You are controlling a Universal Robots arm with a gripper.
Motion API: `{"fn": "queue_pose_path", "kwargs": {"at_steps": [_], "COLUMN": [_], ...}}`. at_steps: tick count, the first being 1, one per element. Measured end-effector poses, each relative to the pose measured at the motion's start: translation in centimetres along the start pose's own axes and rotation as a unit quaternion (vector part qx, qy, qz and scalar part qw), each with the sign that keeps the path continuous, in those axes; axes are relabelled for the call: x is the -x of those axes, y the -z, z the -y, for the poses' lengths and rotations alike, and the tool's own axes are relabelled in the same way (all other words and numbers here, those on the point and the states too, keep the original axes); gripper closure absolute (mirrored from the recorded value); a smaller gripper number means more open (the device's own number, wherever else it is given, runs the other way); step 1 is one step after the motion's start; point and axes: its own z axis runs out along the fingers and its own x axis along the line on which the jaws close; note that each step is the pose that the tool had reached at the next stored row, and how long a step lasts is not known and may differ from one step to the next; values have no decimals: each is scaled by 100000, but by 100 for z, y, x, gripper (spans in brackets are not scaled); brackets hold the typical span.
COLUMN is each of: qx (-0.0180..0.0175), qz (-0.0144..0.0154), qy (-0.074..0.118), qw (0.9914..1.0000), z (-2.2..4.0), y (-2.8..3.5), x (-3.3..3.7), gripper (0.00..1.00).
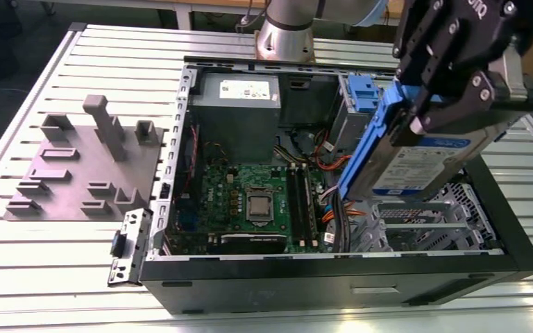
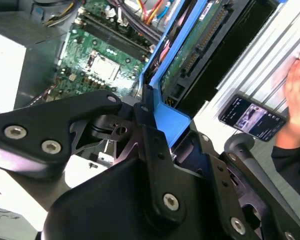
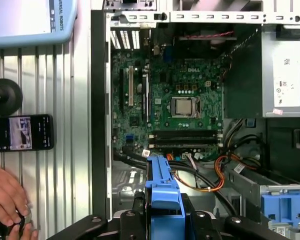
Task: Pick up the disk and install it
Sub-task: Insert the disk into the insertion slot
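Note:
The disk (image 1: 421, 161), a silver-grey drive with a white and blue label and a blue bracket along its edges, hangs tilted above the open computer case (image 1: 341, 281), over the drive cage on the exterior view's right. My black gripper (image 1: 430, 114) is shut on its upper end. In the second wrist view the disk's green circuit-board underside (image 2: 195, 47) and blue bracket (image 2: 172, 117) run out from between the black fingers (image 2: 150, 145). In the first wrist view the blue bracket (image 3: 162, 197) points toward the motherboard (image 3: 175, 100).
Inside the case lie the motherboard (image 1: 248, 201), a grey metal box with a white sticker (image 1: 239, 94), orange cables (image 3: 217, 172) and another blue bracket (image 1: 364, 90) in a bay. A grey fixture block (image 1: 81, 166) sits on the exterior view's left. A phone (image 3: 21, 132) and a person's hand (image 3: 7, 200) rest beside the case.

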Motion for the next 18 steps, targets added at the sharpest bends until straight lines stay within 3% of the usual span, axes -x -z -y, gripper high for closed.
{"fn": "queue_pose_path", "kwargs": {"at_steps": [3,5,13,16,18], "qx": [1,0,2,0,2], "qz": [-3,-2,-3,-4,-16], "qy": [-4,-4,-1,-2,-5], "qw": [100000,100000,100000,100000,100000], "z": [74,157,483,544,552], "y": [-34,-58,-141,-169,-170], "x": [-56,-73,-78,-77,-76], "gripper": [63,63,63,63,63]}}
